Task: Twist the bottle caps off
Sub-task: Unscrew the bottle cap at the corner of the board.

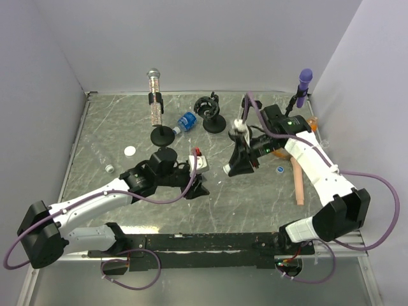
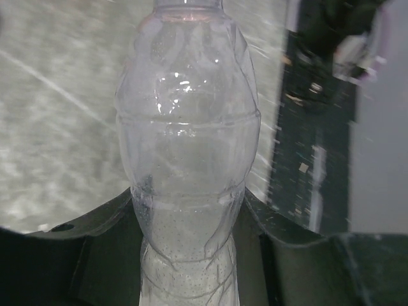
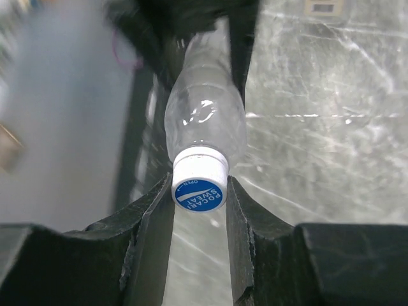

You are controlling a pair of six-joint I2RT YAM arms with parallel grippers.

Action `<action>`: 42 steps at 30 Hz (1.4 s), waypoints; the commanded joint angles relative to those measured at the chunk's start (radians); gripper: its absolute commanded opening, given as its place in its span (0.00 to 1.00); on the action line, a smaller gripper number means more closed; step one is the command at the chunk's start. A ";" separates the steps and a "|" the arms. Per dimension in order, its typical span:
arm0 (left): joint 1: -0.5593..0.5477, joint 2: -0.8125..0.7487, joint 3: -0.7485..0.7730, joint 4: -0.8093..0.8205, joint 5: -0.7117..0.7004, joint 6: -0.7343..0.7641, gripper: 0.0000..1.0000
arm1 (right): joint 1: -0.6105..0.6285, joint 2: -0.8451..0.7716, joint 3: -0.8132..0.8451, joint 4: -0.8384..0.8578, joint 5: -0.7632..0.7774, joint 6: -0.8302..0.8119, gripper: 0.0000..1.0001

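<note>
While the left gripper (image 1: 196,183) clamps the body of a clear bottle (image 2: 188,127), the right gripper (image 1: 237,167) is closed on its blue-topped cap (image 3: 199,193), and the bottle spans the gap between the two. Behind that bottle lies a blue-labelled bottle (image 1: 186,121). Left of it sit a white cap (image 1: 130,151) and a pale cap (image 1: 109,169); right of it, a blue cap (image 1: 279,169).

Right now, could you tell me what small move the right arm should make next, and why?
Probably roll the right gripper about its wrist to start unscrewing. Its fingers are closed on the blue-topped cap, and the left gripper clamps the clear bottle around its body, so the bottle looks braced against the twist.
</note>
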 commanded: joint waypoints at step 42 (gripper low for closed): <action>-0.305 0.045 0.100 0.078 -0.716 0.076 0.17 | -0.171 -0.264 -0.251 0.432 0.091 0.956 0.74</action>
